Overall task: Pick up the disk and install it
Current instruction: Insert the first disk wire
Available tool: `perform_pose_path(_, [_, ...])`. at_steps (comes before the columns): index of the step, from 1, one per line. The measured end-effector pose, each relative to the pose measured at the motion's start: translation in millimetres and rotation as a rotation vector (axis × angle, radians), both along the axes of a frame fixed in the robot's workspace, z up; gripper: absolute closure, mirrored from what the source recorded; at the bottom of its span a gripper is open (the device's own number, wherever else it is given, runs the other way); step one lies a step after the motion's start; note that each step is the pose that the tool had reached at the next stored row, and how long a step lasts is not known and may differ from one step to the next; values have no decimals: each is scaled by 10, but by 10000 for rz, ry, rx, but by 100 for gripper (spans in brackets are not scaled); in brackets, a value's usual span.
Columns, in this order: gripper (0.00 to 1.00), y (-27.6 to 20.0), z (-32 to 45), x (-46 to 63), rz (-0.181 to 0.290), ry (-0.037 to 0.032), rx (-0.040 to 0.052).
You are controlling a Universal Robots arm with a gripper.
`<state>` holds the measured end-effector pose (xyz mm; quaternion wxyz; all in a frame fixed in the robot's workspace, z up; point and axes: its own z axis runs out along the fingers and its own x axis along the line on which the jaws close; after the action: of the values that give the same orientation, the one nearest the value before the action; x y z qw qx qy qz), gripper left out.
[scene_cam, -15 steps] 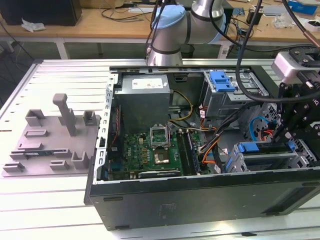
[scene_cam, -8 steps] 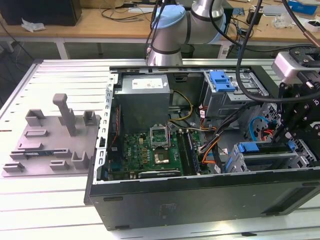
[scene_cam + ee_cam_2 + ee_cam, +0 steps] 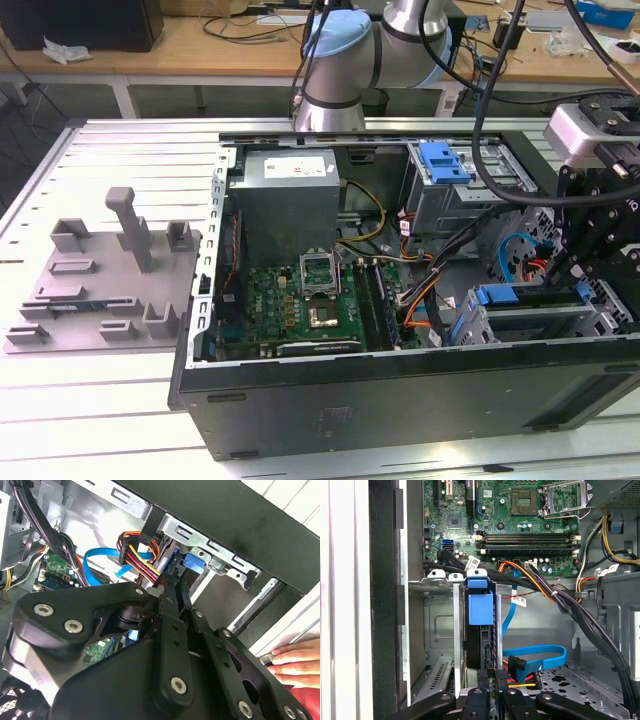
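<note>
Pincer (image 3: 496,680) fingers nearly together, gripping edge of disk (image 3: 480,625) seated in bay

Disk (image 3: 480,625) upright in the drive cage (image 3: 440,630), fingers (image 3: 501,687) pinched at its edge.

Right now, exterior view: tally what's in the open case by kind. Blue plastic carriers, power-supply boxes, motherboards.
Blue plastic carriers: 2
Grey power-supply box: 1
Motherboard: 1
Total: 4
</note>
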<state>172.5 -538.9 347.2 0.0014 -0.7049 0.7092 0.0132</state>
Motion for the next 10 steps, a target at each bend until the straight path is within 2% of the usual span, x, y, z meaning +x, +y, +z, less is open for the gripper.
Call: perform_pose_path(10, [84,-11,0,-13,6,0,-1])
